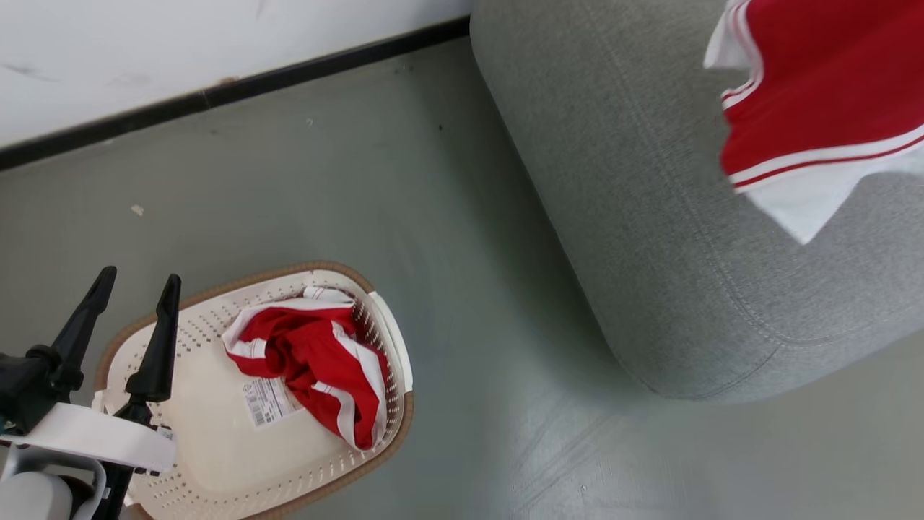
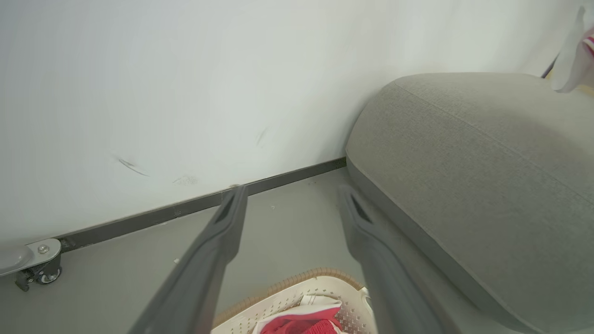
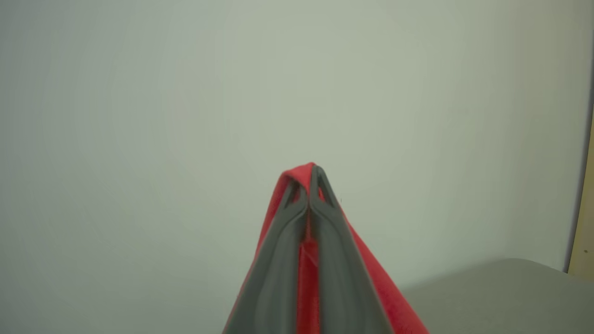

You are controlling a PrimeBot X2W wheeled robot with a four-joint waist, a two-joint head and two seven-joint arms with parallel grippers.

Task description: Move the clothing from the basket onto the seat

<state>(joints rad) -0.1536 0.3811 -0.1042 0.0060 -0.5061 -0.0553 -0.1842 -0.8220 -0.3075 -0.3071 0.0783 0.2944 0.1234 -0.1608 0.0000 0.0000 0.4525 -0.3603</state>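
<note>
Head view: my left end effector (image 1: 141, 276) stood at the lower left, its two dark fingers spread apart and grasping nothing, above the left part of the basket (image 1: 216, 440). The basket sat on the grey floor (image 1: 469, 289). The basket garment (image 1: 317, 361), crumpled red cloth with white stripes, lay inside against the right wall. At the upper right the lifted garment (image 1: 816, 87) hung in the air over the seat (image 1: 650, 217) — not resting on it, as far as I could tell.

Left wrist view: the left end effector (image 2: 292, 191) was released and empty. The basket (image 2: 301, 290) and the basket garment (image 2: 297, 324) showed below it, the seat (image 2: 487, 162) to the right, and a white corner of the lifted garment (image 2: 571, 60) at the top right edge.

Right wrist view: my right end effector (image 3: 308, 174) was clenched on a fold of the lifted garment (image 3: 371, 278), with a corner of the seat (image 3: 501, 292) at the lower right.

I judged the task about half done — one piece was out of the basket but not yet let go, and the other was untouched.
</note>
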